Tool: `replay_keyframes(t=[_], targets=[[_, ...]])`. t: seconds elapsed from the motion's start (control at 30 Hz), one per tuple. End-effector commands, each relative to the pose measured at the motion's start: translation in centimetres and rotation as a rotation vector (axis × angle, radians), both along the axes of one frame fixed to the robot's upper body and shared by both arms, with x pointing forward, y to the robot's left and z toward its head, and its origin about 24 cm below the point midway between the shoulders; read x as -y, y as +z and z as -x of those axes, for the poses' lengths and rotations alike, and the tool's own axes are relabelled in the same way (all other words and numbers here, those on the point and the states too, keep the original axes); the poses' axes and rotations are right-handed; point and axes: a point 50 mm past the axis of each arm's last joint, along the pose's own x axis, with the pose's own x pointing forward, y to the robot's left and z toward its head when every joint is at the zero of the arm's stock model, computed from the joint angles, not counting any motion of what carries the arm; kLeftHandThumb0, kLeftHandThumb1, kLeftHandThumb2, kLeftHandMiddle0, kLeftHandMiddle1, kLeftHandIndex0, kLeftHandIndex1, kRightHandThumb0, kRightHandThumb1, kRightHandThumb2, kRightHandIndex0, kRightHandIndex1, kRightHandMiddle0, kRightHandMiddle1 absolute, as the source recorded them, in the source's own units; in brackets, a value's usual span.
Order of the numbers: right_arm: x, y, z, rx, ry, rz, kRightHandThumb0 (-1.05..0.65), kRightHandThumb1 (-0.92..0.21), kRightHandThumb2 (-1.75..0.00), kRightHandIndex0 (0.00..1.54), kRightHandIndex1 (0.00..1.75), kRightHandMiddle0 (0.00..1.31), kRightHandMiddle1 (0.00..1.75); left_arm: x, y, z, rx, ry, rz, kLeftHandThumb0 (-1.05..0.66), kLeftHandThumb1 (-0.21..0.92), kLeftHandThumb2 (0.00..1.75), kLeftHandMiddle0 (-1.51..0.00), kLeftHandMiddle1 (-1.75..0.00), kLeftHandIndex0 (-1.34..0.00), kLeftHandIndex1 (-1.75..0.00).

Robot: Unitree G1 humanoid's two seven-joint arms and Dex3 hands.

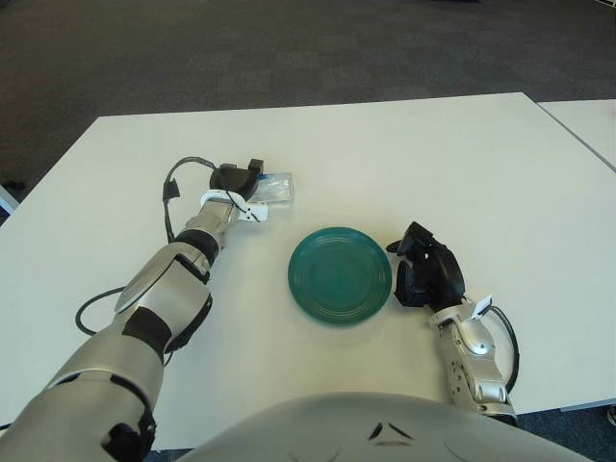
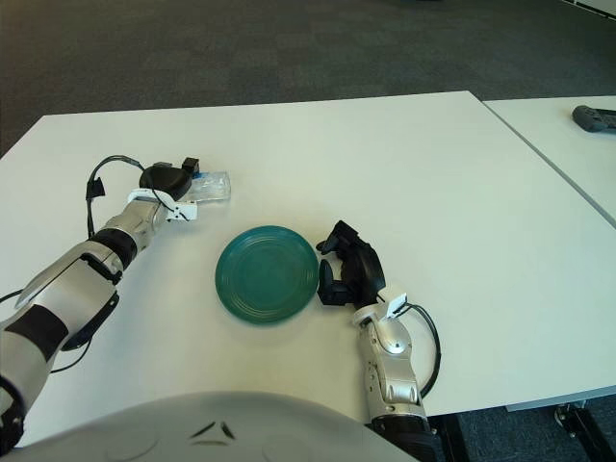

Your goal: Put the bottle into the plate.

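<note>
Toward the counter's (image 1: 404, 154) left edge, our left robot hand (image 1: 239, 183) closes on the lying clear bottle (image 1: 272, 188), well apart from the central green plate (image 1: 340, 274), while our curled right robot hand (image 1: 428, 272) idles beside it; slick plastic might slip.

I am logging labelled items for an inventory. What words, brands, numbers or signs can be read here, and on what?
None can be read.
Clear plastic bottle lying under the left hand: blue patches, too blurred to read.
Round green plate, white table, right hand: no text.
</note>
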Motion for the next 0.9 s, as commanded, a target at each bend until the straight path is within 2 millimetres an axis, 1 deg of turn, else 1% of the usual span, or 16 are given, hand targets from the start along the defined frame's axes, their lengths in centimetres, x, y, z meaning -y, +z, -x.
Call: replay_keyframes(t=[0.0,0.2,0.4,0.5,0.6,0.77,0.87], targets=[[0.2,0.1,-0.4,0.014,-0.014,-0.02,-0.52,-0.23,-1.42,1.16,1.75,0.69,1.75,-0.8,-2.0,1.6,-0.065,0.017,0.027,-0.46,0.32,1.3,-1.08,-1.75,-0.6,-1.75],[0.2,-0.1,-0.4,0.018,-0.009,-0.019,-0.51,-0.23,-1.41,1.18,1.75,0.68,1.75,-0.3,-1.4,1.5,0.016,0.035,0.155,-0.45,0.35,1.27,-1.06,-1.75,-0.58,-1.75],[0.3,-0.3,-0.5,0.011,0.002,0.004,-0.51,-0.25,-1.4,1.17,1.75,0.67,1.75,1.3,1.5,0.5,0.157,0.0,0.271,-0.46,0.34,1.28,-1.07,-1.75,-0.58,-1.75],[0.4,-0.4,-0.6,0.007,0.003,0.011,-0.51,-0.25,-1.39,1.15,1.75,0.67,1.75,1.6,2.2,0.7,0.192,-0.002,0.295,-0.46,0.33,1.3,-1.08,-1.75,-0.59,-1.75],[0.5,-0.7,-0.8,-0.004,-0.002,0.014,-0.5,-0.26,-1.39,1.14,1.75,0.66,1.75,1.8,3.1,1.2,0.244,-0.008,0.34,-0.47,0.3,1.33,-1.09,-1.75,-0.62,-1.75],[1.3,-1.3,-1.4,-0.031,-0.016,0.013,-0.5,-0.26,-1.38,1.15,1.75,0.66,1.75,2.4,5.3,3.2,0.32,-0.073,0.391,-0.49,0.25,1.39,-1.13,-1.75,-0.66,-1.75],[1.7,-1.5,-1.7,-0.045,-0.031,0.013,-0.5,-0.27,-1.37,1.16,1.75,0.66,1.75,2.8,5.8,4.0,0.343,-0.101,0.402,-0.49,0.24,1.41,-1.14,-1.75,-0.67,-1.75]])
